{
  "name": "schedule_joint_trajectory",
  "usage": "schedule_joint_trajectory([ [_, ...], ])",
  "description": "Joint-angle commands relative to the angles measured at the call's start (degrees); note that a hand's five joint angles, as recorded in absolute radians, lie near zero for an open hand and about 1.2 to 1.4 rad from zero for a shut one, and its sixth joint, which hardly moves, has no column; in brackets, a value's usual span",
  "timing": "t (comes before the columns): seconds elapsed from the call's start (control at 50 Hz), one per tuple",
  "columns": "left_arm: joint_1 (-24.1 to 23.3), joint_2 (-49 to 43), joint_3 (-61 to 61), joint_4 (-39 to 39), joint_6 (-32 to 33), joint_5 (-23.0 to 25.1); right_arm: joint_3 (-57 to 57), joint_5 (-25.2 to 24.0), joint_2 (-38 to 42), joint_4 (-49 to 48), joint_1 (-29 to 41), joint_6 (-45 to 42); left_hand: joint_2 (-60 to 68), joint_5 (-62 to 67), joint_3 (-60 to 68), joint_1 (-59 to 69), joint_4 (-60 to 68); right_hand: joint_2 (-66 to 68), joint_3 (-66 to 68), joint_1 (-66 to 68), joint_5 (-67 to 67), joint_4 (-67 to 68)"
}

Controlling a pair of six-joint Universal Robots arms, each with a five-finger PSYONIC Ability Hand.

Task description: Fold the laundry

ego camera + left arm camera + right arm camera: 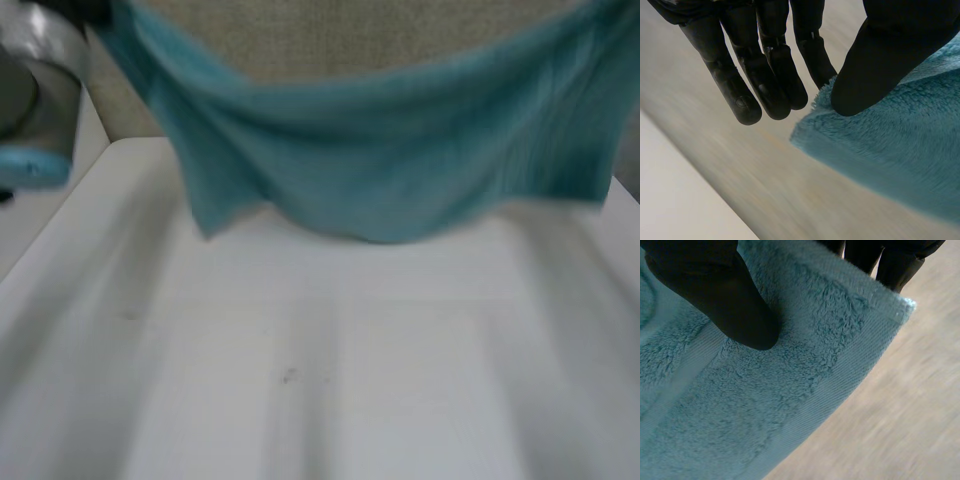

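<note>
Pinching a teal towel [400, 160] by two corners, both hands hold it above the white desk [300, 380].
The left hand [875, 65] presses its thumb on one corner against a finger, with the other fingers [765, 75] straight and close together. The right hand [715, 295] has its thumb on the pile and its fingers [890, 265] behind the hemmed corner. From the head view, the towel sags between them over the desk's far side.

I count one fluffy teal terry towel [400, 160] and one flat white table [320, 380]. I see two black hands: left hand [760, 75], right hand [715, 295].
</note>
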Motion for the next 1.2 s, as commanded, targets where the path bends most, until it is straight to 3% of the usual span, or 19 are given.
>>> schedule_joint_trajectory([
  [0.02,0.79,6.4,-8.86,9.74,-3.74,-0.38,14.26,-1.76,-8.84,-10.76,-0.68,3.22,11.32,15.25,11.67,15.87,11.45,12.45,12.25,24.0,13.47,11.65],
  [0.14,2.29,7.37,-20.39,9.91,-4.26,0.15,25.77,-8.26,-8.76,-10.86,-0.5,2.34,11.32,15.25,11.67,15.87,11.45,12.45,12.25,24.0,13.47,11.65],
  [0.22,3.96,7.63,-34.94,10.18,-4.44,0.68,35.01,-11.61,-8.32,-11.03,-1.12,0.59,11.32,15.25,11.67,15.87,11.45,12.45,12.25,24.0,13.47,11.65],
  [0.34,4.75,6.49,-45.7,13.87,-4.53,2.08,46.7,-12.23,-3.94,-11.82,-1.2,-3.89,11.32,15.25,11.67,15.87,11.45,12.45,12.25,24.0,13.47,11.65],
  [0.44,5.45,3.06,-55.71,17.65,-4.09,6.47,49.88,-12.14,-0.32,-11.65,-1.2,-6.01,11.32,15.25,11.67,15.87,11.45,12.45,12.25,24.0,13.47,11.65],
  [0.68,5.72,3.85,-58.62,14.13,-4.35,8.06,51.73,-11.79,-0.23,-11.12,-3.84,-5.22,11.32,15.25,11.67,15.87,11.45,12.45,12.25,24.0,13.47,11.65],
  [0.7,5.63,3.76,-58.54,14.05,-4.35,8.15,51.64,-11.7,-0.58,-11.21,-3.93,-4.7,-1.31,2.61,-0.96,3.23,-1.19,12.45,12.25,24.0,13.47,11.65],
  [0.72,5.63,3.59,-58.54,14.05,-4.09,8.23,51.56,-11.62,-1.1,-11.21,-4.1,-3.82,-33.58,-29.66,-33.23,-29.04,-33.45,12.45,12.25,24.0,13.47,11.65],
  [0.74,5.63,3.59,-58.62,13.96,-3.74,8.23,51.55,-11.61,-1.11,-11.21,-4.1,-3.81,-44.56,-40.64,-44.21,-40.02,-44.43,12.45,12.25,24.0,13.47,11.65],
  [0.84,6.15,3.59,-58.89,12.99,-3.56,8.15,50.85,-12.05,-1.46,-11.03,-5.94,-0.13,-47.52,-43.6,-47.18,-42.98,-47.4,12.45,12.25,24.0,13.47,11.65],
  [0.96,8.7,4.29,-59.33,11.41,-3.65,8.76,50.33,-12.32,-1.37,-11.03,-7.27,0.05,-47.53,-43.61,-47.18,-42.99,-47.4,12.45,12.25,24.0,13.47,11.65],
  [1.2,8.88,1.22,-57.22,12.03,-3.65,10.78,49.8,-12.23,-0.93,-11.03,-8.24,0.06,-46.02,-42.09,-45.67,-41.47,-45.89,12.45,12.25,24.0,13.47,11.65],
])
